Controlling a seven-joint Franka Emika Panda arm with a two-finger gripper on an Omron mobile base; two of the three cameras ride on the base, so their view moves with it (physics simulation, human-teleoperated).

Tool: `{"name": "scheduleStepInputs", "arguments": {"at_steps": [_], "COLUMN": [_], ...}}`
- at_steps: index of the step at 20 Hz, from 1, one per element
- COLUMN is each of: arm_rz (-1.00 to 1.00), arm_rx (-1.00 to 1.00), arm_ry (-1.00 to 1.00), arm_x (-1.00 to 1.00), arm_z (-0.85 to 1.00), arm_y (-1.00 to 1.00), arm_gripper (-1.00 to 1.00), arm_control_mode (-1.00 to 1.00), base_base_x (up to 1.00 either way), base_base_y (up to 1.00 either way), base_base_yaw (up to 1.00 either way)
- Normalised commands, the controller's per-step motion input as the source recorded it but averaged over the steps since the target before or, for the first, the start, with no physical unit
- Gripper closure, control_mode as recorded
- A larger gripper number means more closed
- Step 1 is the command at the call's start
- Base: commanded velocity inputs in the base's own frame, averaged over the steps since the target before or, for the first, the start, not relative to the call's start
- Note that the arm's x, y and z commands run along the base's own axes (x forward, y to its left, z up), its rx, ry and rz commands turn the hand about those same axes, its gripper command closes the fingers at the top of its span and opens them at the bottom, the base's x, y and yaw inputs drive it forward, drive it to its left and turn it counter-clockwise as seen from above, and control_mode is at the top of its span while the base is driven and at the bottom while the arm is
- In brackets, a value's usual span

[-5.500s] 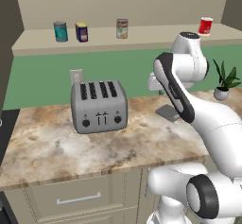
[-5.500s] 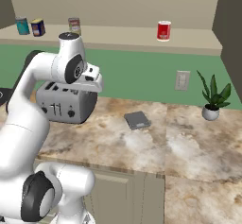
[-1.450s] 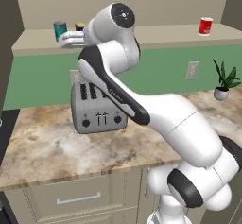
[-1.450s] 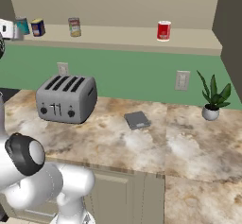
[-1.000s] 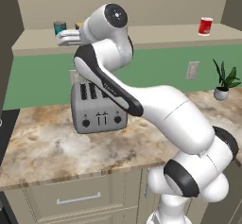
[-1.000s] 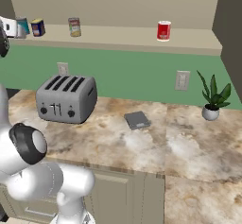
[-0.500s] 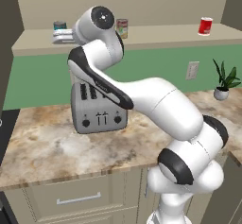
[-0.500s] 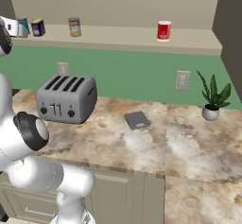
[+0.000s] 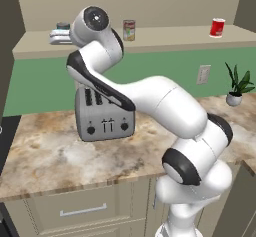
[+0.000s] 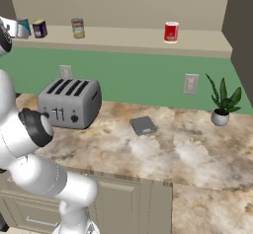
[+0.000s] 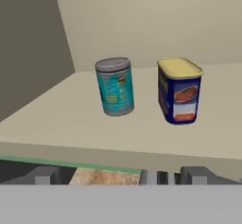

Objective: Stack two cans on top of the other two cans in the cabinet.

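Left base view: arm reaches up to the left end of the cabinet (image 9: 165,40); pale can (image 9: 129,30) mid-shelf, red can (image 9: 217,27) far right.

Right base view: teal can (image 10: 22,27) just beside the blue can (image 10: 39,28).

Hand view: gripper (image 11: 120,175) spread wide, empty, before the upright teal can (image 11: 115,86) and blue can (image 11: 179,90).

You count four cans (image 10: 171,32) on the cabinet (image 10: 123,38) shelf, plus one toaster (image 10: 70,102) and one potted plant (image 10: 221,104) below.
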Motion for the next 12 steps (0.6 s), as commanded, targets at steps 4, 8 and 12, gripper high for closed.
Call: {"name": "scheduleStepInputs", "arguments": {"at_steps": [4,8,12], "arm_rz": [0.0,0.0,0.0], "arm_rx": [0.0,0.0,0.0], "arm_ry": [0.01,0.05,0.06], "arm_x": [0.21,0.19,0.18], "arm_z": [0.0,0.0,-0.03], "arm_y": [0.02,0.0,0.0], "arm_gripper": [-1.0,-1.0,-1.0], "arm_control_mode": [-1.0,-1.0,-1.0], "base_base_x": [0.0,0.0,0.0], "base_base_y": [0.0,0.0,0.0], "base_base_yaw": [0.0,0.0,0.0]}}
